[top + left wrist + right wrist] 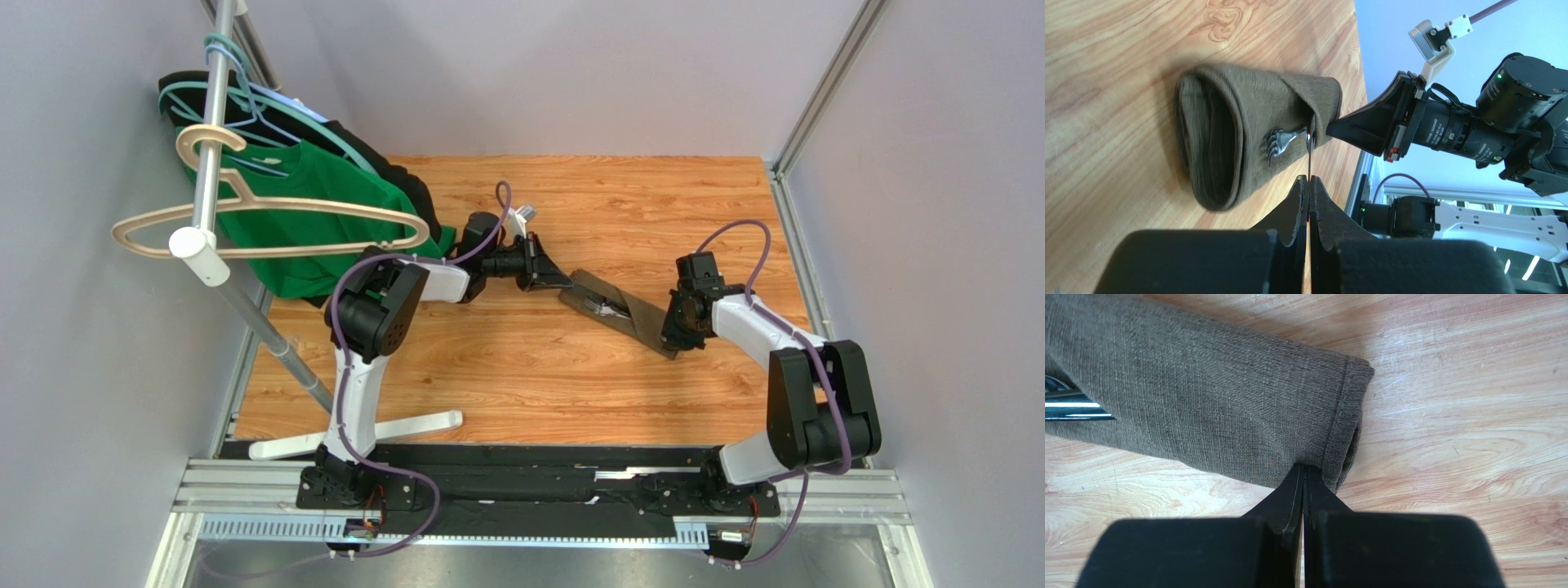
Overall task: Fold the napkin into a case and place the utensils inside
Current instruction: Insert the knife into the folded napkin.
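Note:
The olive-brown napkin, folded into a narrow case (623,316), lies slantwise on the wooden table. Its open mouth (1206,138) faces my left wrist camera. A fork's silvery tines (1277,144) stick out over the cloth. My left gripper (1309,179) (555,279) is shut on a slim dark utensil (1309,160) seen edge-on, whose far end reaches into the case beside the fork. My right gripper (1304,468) (678,333) is shut at the case's far end, its tips pinched at the hem (1344,416). A shiny utensil end (1069,408) shows at that view's left edge.
A clothes rack pole (215,135) stands at the back left with several hangers, a green shirt (307,208) and a black garment (368,153). Its white foot (368,431) lies along the table's near left. Grey walls close both sides.

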Controlling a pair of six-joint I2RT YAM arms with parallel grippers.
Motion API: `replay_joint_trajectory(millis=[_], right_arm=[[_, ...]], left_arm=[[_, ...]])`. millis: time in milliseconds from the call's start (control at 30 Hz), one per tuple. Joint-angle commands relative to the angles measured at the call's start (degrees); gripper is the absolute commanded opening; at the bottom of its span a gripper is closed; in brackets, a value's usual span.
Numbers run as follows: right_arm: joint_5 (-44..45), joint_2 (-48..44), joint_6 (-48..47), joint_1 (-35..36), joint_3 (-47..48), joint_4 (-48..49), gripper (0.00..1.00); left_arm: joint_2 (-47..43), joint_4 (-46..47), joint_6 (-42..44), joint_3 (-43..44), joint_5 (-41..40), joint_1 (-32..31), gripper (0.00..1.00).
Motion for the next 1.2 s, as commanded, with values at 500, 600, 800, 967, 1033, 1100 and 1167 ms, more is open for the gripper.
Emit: replay_joint_trajectory(millis=[500, 600, 800, 967, 1033, 1100, 1167], right_arm=[[0.29, -0.54, -0.74, 0.8, 5.62, -3.4, 0.0], [-4.28, -2.92, -1.0, 0.89, 7.91, -1.83, 0.01], [-10.08, 5.58, -1.0, 1.07, 18.53, 0.2, 0.16], [-14.02, 19.27, -4.33, 1.86, 31.36, 0.29, 0.22], [-16.4, 21.58, -5.21, 2.12, 34.88, -0.68, 0.24], [-17.9, 23.52, -6.36, 2.56, 35.34, 0.54, 0.26], [-19.31, 24.92, -7.58, 2.74, 35.43, 1.34, 0.27]], left_arm=[[3.74, -18.55, 15.02, 11.65, 5.96, -1.37, 0.0], [3.13, -20.75, 15.72, 12.18, 5.52, -1.37, 0.0], [2.6, -23.21, 15.99, 12.53, 6.05, -1.37, 0.0], [1.98, -24.54, 15.29, 12.18, 5.79, -1.37, 0.0], [1.81, -24.1, 15.02, 11.92, 5.96, -1.37, 0.0], [1.81, -23.92, 14.93, 11.39, 6.13, -1.37, 0.0], [1.98, -24.27, 15.02, 11.56, 6.22, -1.37, 0.0]])
